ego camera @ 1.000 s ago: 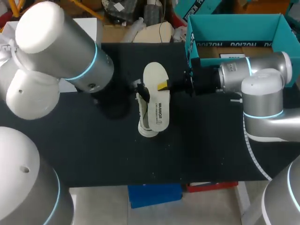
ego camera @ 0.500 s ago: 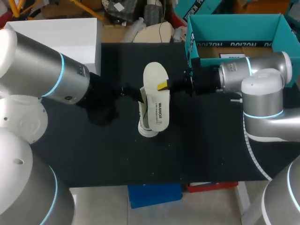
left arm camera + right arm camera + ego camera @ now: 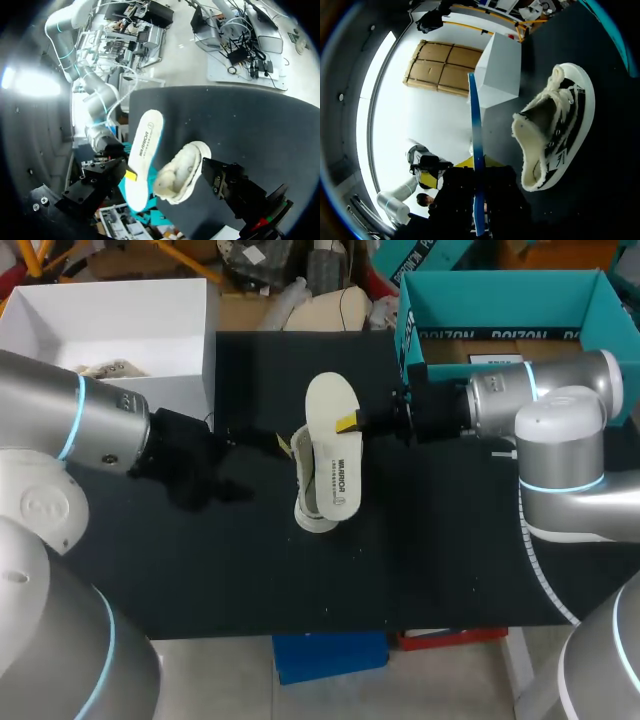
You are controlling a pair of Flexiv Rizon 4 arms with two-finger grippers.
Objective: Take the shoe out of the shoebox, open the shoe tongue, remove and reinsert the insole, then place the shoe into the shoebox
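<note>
A white sneaker [image 3: 312,502] rests on the black table, under the raised insole. My right gripper [image 3: 352,423] comes in from the right and is shut on the white insole [image 3: 333,445], holding it above the shoe. In the right wrist view the insole [image 3: 475,135] shows edge-on between the fingers, with the shoe [image 3: 555,130] beside and ahead of it. My left gripper [image 3: 262,462] is just left of the shoe, open with nothing in it. Its wrist view faces the shoe [image 3: 180,172] and the insole [image 3: 145,145] between wide-spread fingers [image 3: 235,187].
An open white box [image 3: 60,310] with paper inside stands at the back left. An open teal box [image 3: 500,290] stands at the back right, behind my right arm. The table's front half is bare black cloth [image 3: 300,580].
My left arm has swung down and back to the left, uncovering the white box, and its gripper has drawn away from the shoe. The right arm, insole and shoe have not moved.
</note>
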